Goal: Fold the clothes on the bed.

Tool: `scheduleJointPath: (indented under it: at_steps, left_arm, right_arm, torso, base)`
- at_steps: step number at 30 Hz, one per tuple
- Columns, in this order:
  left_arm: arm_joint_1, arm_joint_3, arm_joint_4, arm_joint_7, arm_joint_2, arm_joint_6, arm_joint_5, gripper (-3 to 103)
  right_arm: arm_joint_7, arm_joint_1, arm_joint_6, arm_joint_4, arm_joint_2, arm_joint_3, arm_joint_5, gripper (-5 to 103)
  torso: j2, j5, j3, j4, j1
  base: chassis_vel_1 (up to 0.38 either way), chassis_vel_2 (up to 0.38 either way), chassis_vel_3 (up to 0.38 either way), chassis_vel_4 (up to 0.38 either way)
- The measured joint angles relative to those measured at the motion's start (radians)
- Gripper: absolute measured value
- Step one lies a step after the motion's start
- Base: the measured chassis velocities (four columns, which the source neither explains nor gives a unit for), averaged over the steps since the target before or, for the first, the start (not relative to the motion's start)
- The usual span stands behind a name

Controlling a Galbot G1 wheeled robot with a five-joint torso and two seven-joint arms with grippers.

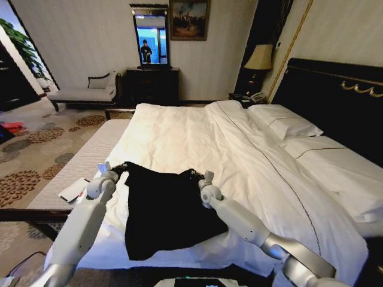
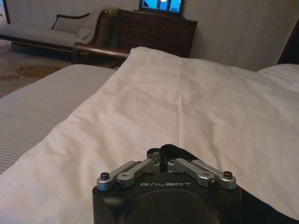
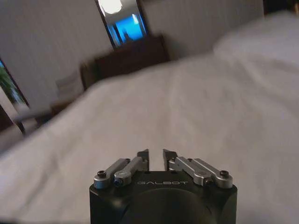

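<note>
The clothes are one black T-shirt (image 1: 164, 212) lying on the white bed (image 1: 197, 134) near its front edge, with no lettering showing. My left gripper (image 1: 115, 170) is at the shirt's far left corner. In the left wrist view it (image 2: 163, 156) is shut on a small bunch of black cloth (image 2: 169, 150). My right gripper (image 1: 197, 176) is at the shirt's far right corner. In the right wrist view it (image 3: 155, 157) shows a narrow gap between its fingertips with only white duvet behind and no cloth in it.
White pillows (image 1: 287, 122) lie at the dark headboard (image 1: 335, 89) on the right. A striped mattress edge (image 1: 78, 164) with a white card (image 1: 75, 189) runs along the left. A chaise (image 1: 84, 91), a dark dresser (image 1: 152, 84) and a lamp (image 1: 259, 58) stand by the far wall.
</note>
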State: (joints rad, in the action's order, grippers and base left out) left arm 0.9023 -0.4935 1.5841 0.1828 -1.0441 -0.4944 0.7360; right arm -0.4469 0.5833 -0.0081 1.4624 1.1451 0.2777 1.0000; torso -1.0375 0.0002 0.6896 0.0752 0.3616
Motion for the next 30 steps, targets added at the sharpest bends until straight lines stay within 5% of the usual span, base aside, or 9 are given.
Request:
scheduleJointPath:
  at_steps: [5, 12, 20, 30]
  left_arm:
    - [0.02, -0.018, 0.037, 0.009, -0.002, 0.01, 0.02, 2]
    - [0.031, -0.046, 0.12, 0.027, -0.007, 0.018, 0.064, 2]
    - [0.009, -0.059, 0.144, 0.036, -0.019, 0.013, 0.082, 2]
    - [-0.036, -0.068, 0.116, 0.035, -0.025, -0.004, 0.094, 2]
  right_arm:
    - [0.046, 0.013, 0.044, 0.125, -0.105, -0.012, -0.096, 33]
    - [0.156, 0.085, 0.088, 0.234, -0.262, 0.11, -0.504, 60]
    - [0.285, 0.082, 0.183, 0.123, -0.267, 0.261, -0.764, 92]
    - [0.305, 0.05, 0.256, 0.024, -0.239, 0.389, -0.893, 100]
  torso:
    - [0.0, -0.0002, 0.0, 0.0006, 0.0]
    - [0.0, 0.0001, 0.0, 0.0004, 0.0]
    - [0.0, 0.0, 0.0, 0.0003, 0.0]
    - [0.0, -0.0002, 0.0, 0.0005, 0.0]
  base:
    - [0.0, 0.0, 0.0, 0.0]
    - [0.0, 0.0, 0.0, 0.0]
    - [0.0, 0.0, 0.0, 0.0]
    - [0.0, 0.0, 0.0, 0.0]
